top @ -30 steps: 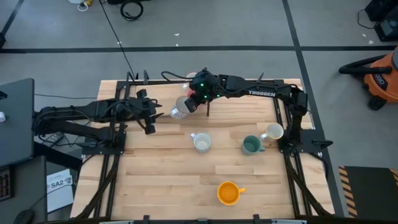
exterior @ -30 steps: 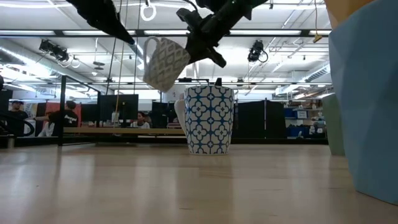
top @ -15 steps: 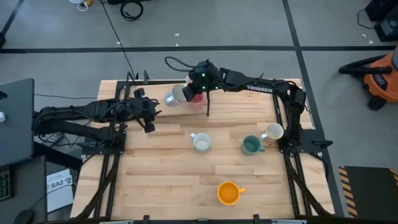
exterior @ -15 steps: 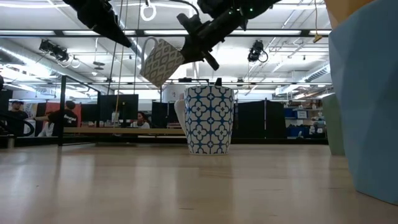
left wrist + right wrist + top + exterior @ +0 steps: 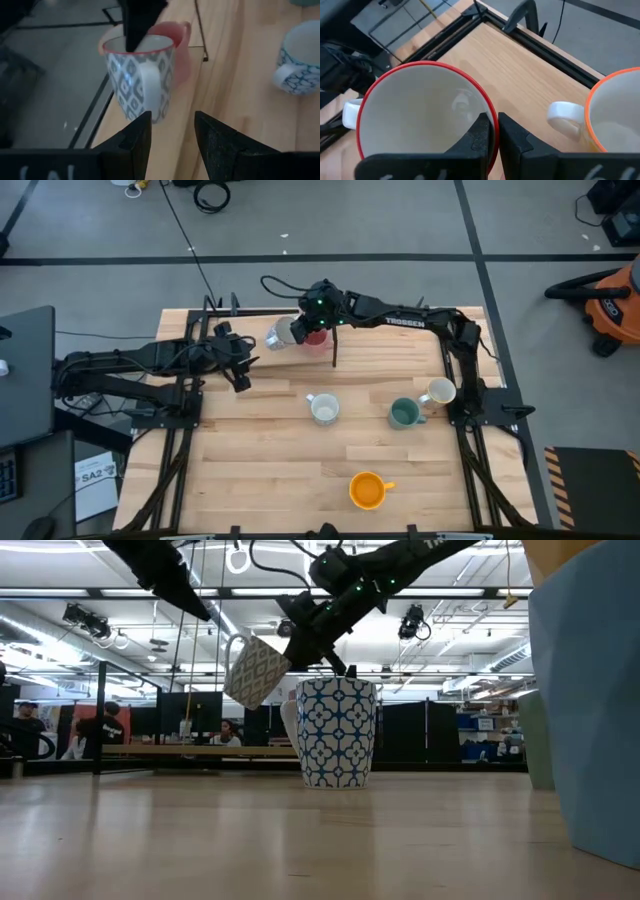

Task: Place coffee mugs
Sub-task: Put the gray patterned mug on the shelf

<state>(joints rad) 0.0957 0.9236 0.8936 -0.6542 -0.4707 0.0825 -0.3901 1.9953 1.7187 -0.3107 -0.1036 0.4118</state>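
Observation:
My right gripper [image 5: 300,332] reaches over the table's far left part and is shut on a grey-and-white diamond-patterned mug [image 5: 281,334] with a red rim [image 5: 137,50]. A pink mug [image 5: 316,340] stands on its base right beside it. My left gripper [image 5: 244,367] waits open, just left of and nearer than the held mug, its fingers [image 5: 135,145] pointing at the mug's white handle [image 5: 148,90]. A blue-patterned white mug [image 5: 323,409], a dark green one [image 5: 403,414], a cream one [image 5: 437,392] and an orange one [image 5: 367,490] stand on the table. My right gripper [image 5: 494,132] pinches the patterned mug's wall at the rim [image 5: 490,112], opposite its handle [image 5: 350,112], with one finger inside the cup and one outside. The fingers slant down from above. The mug [image 5: 255,670] hangs tilted and lifted clear of the table.
A black frame rail [image 5: 250,311] runs along the table's far edge close behind the held mug. A thin black rod [image 5: 334,352] stands next to the pink mug. A light blue mug [image 5: 590,710] fills the low view's right. Bare wood lies at the near left [image 5: 250,470].
My right gripper has carried the patterned mug toward the table's far edge and a little left, and has lowered it, so that it hangs beside the pink mug. It stays shut on the rim. The mug remains tilted.

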